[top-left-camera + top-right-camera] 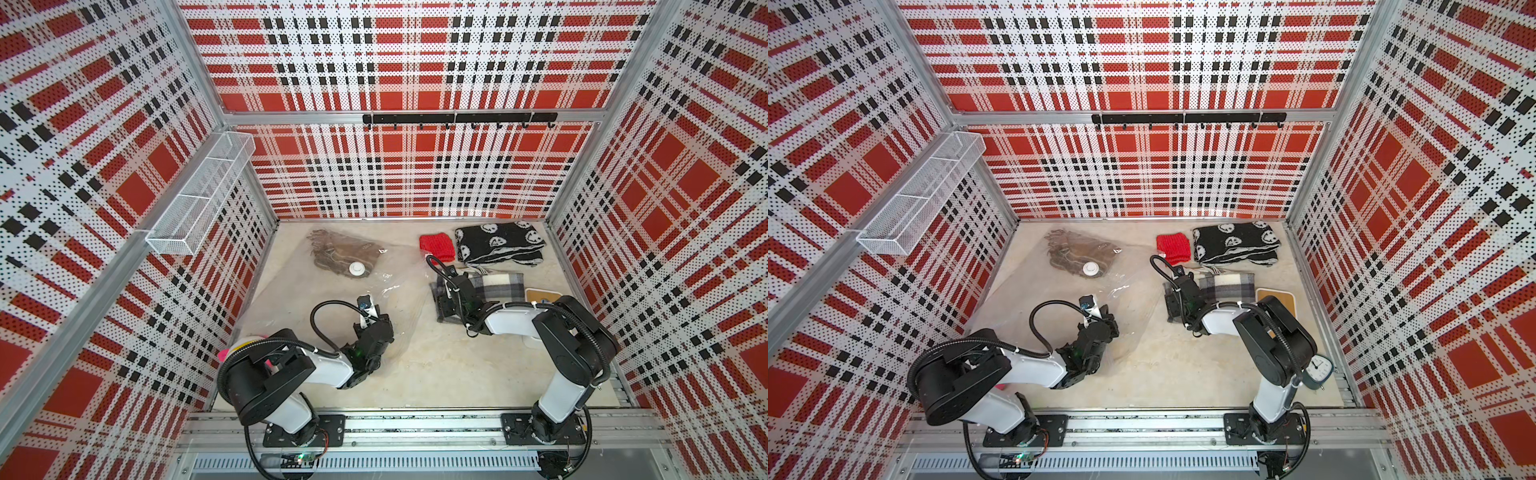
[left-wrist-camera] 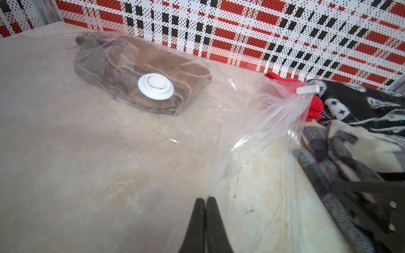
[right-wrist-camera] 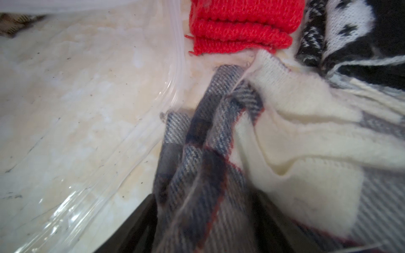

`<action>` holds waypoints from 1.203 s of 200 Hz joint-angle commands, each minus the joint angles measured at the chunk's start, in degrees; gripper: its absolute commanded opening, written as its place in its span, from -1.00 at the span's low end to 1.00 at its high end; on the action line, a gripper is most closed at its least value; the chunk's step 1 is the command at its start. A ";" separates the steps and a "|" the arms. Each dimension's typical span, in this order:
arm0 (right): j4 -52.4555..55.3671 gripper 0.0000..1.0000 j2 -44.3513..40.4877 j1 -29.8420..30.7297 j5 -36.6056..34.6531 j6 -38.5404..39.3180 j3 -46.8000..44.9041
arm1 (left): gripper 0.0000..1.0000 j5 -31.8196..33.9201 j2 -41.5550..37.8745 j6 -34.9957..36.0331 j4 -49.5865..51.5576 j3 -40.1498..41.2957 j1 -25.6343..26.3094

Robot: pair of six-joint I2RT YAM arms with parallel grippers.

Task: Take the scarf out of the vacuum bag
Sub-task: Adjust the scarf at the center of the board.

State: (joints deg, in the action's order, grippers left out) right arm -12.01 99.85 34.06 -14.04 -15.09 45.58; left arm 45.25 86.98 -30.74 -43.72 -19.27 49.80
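Observation:
The clear vacuum bag (image 1: 316,291) (image 1: 1050,291) lies flat on the left of the floor, its round white valve (image 1: 357,270) (image 2: 156,86) on top. Under the valve, inside the bag, sits a folded brown scarf (image 1: 336,249) (image 2: 122,61). My left gripper (image 2: 206,200) (image 1: 380,318) is shut on the plastic at the bag's near right edge, which lifts in a fold. Outside the bag, to its right, lies a grey, black and cream plaid scarf (image 1: 498,286) (image 3: 295,131). My right gripper (image 3: 207,197) (image 1: 442,301) stands open, its jaws wide on either side of that scarf's left end.
A red knit piece (image 1: 434,245) and a black-and-white patterned scarf (image 1: 498,245) lie at the back right. A tan pad (image 1: 544,296) sits by the right arm and a small clock (image 1: 1318,368) by the right wall. A wire basket (image 1: 199,195) hangs on the left wall.

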 commanded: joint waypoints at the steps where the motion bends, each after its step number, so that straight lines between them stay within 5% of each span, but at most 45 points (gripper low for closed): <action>1: 1.34 0.56 -4.15 -0.29 0.71 -0.96 1.01 | -1.00 -1.29 -2.68 1.39 -2.19 0.93 -0.56; 37: 1.53 0.99 -12.98 -0.31 -1.65 -3.58 -0.67 | -1.00 -4.71 -6.88 2.11 -2.69 2.03 -0.93; 95: -0.67 1.00 -28.22 -3.34 -9.75 -14.76 -9.13 | -1.00 -7.01 -10.67 2.83 -2.37 2.91 -1.29; 117: -0.21 1.00 -31.91 -10.25 10.96 -22.06 -10.86 | -1.00 -7.83 -11.85 2.96 -2.29 3.35 -1.46; 127: -1.08 1.00 -33.74 -11.06 14.43 -23.96 -11.92 | -1.00 -7.79 -12.25 2.99 -2.32 3.53 -1.46; 167: 12.78 1.00 -38.90 -5.13 -6.81 -29.67 -12.00 | -1.00 -8.48 -11.84 3.23 -2.31 3.32 -1.46; 211: 17.89 1.00 -34.91 -5.15 1.63 -44.44 -16.05 | -1.00 -8.85 -12.51 3.55 -2.12 3.44 -1.46; 240: 18.39 1.00 -34.82 -5.13 0.66 -49.18 -18.43 | -1.00 -9.08 -12.56 3.52 -2.09 3.36 -1.38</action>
State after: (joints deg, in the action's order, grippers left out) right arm 3.57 65.47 28.91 -13.19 -56.10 28.71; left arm 36.47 75.33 -28.01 -44.60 -16.38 48.77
